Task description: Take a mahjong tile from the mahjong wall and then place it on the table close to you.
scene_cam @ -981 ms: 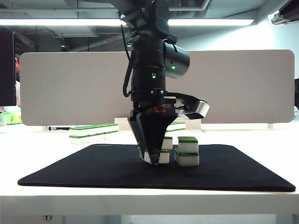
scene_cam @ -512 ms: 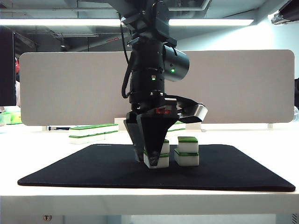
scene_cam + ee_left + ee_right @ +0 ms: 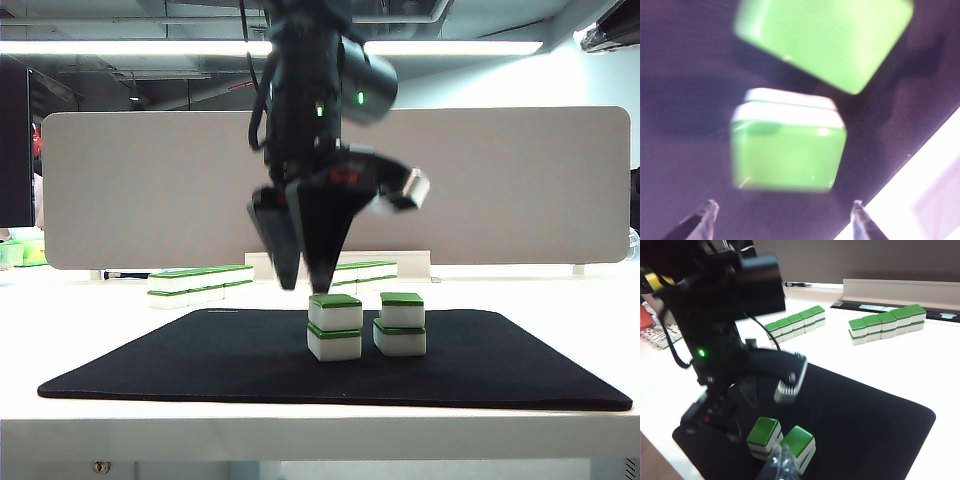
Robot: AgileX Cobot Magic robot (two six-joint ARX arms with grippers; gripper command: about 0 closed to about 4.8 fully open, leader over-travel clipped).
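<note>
— Since a second ago your left gripper (image 3: 303, 283) has lifted off the tile stack (image 3: 335, 327), fingers spread, nothing between them.

— And the stack?

— Directly beneath it on the black mat (image 3: 200, 360). Your right gripper (image 3: 780, 467) is barely visible; it's shut, holding nothing.

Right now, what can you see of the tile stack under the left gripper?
The tile stack is two white blocks with glossy green tops, one squarely on the other, upright on the black mat. A second two-high stack stands close on its right, apart from it. The left gripper hangs open just above, touching nothing.
</note>
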